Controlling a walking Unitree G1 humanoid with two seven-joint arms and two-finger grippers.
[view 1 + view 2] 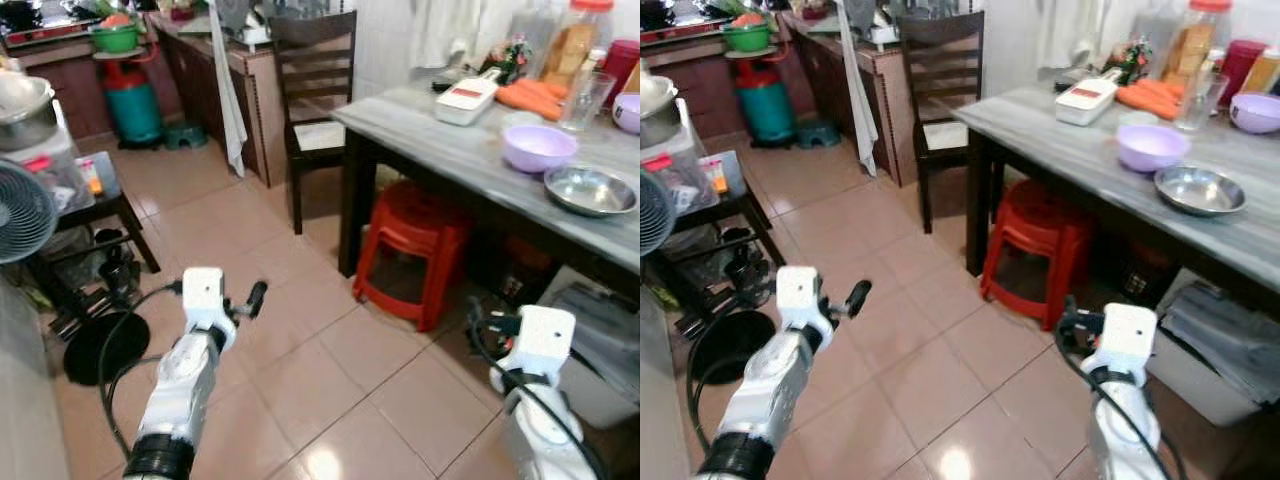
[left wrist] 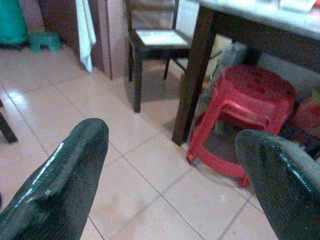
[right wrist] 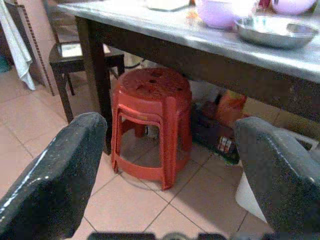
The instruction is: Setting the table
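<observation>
Facing table (image 1: 450,150) w/ steel bowl (image 1: 590,190) near edge; holding both grippers low, wide open, empty, prob. pre-reach.

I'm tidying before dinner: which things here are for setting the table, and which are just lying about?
For the job:
grey-topped dining table
lilac plastic bowl
shiny steel dish
clear drinking glass

Lying about:
red plastic stool
dark wooden chair
green gas cylinder
dark grey fan

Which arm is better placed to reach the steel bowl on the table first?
Right, probably. The steel bowl sits near the table edge on the robot's right, ahead of the right gripper. The left gripper is out over open floor. Both jaws open.
</observation>
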